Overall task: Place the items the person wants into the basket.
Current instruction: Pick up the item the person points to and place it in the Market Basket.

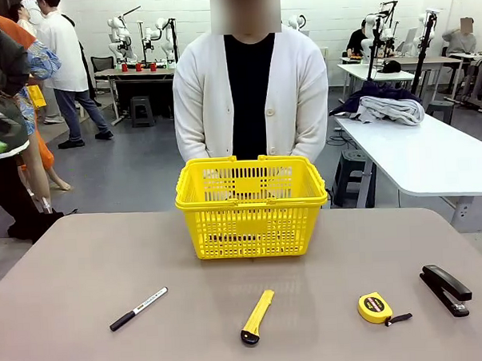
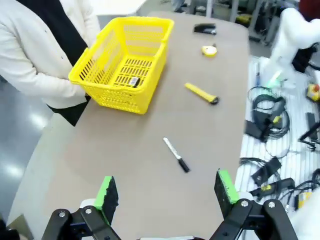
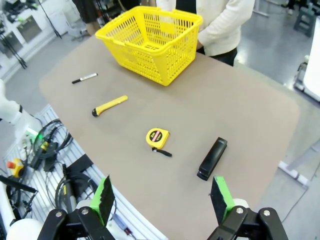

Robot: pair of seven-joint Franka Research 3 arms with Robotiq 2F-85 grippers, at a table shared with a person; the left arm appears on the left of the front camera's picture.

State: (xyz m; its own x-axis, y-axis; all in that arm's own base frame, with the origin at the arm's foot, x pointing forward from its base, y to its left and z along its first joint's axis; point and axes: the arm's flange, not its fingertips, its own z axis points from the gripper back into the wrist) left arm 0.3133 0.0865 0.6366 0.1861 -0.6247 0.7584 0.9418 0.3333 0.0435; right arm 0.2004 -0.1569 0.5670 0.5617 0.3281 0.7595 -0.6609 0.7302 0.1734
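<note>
A yellow slotted basket (image 1: pixel 251 208) stands at the far middle of the table, right in front of the person (image 1: pixel 250 92) in a white cardigan. Near the front lie a black-capped white marker (image 1: pixel 138 308) at the left and a black stapler (image 1: pixel 446 289) at the right. The thin black pen is out of view. My left gripper (image 2: pixel 167 192) hangs open high above the table, the marker (image 2: pixel 176 155) below it. My right gripper (image 3: pixel 163 196) is open too, high over the near edge, with the stapler (image 3: pixel 212 158) ahead of it.
A yellow utility knife (image 1: pixel 256 316) lies at the front middle and a round yellow tape measure (image 1: pixel 377 307) to its right. Cables and gear (image 2: pixel 270 130) sit on a white slatted platform beside the table. A white table (image 1: pixel 432 152) stands at the right.
</note>
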